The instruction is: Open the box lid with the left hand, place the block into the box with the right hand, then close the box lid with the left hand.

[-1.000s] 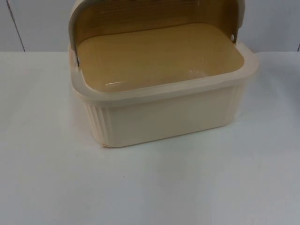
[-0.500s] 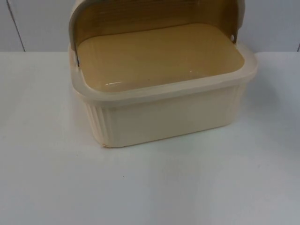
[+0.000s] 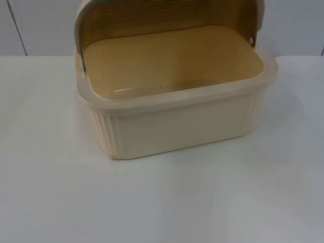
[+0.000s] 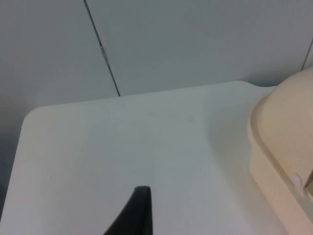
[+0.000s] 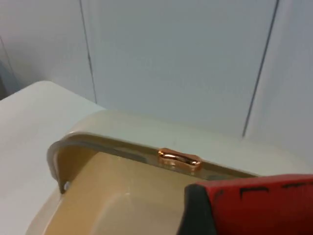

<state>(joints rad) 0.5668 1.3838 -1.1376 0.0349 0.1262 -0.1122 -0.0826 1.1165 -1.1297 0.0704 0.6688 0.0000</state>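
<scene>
Red block (image 5: 259,205) against right gripper fingertip (image 5: 195,208), above open box (image 5: 122,196).

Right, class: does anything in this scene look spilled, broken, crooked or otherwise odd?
Nothing stands out. The cream box sits flat on the white table, lid swung up behind it, inside bare. The right hand holds a red block above the opening; the left hand waits over the table beside the box.

No text, label, brand or number can be read. The red block (image 5: 259,203) carries a few thin black marks, too faint to make out as letters or signs.
</scene>
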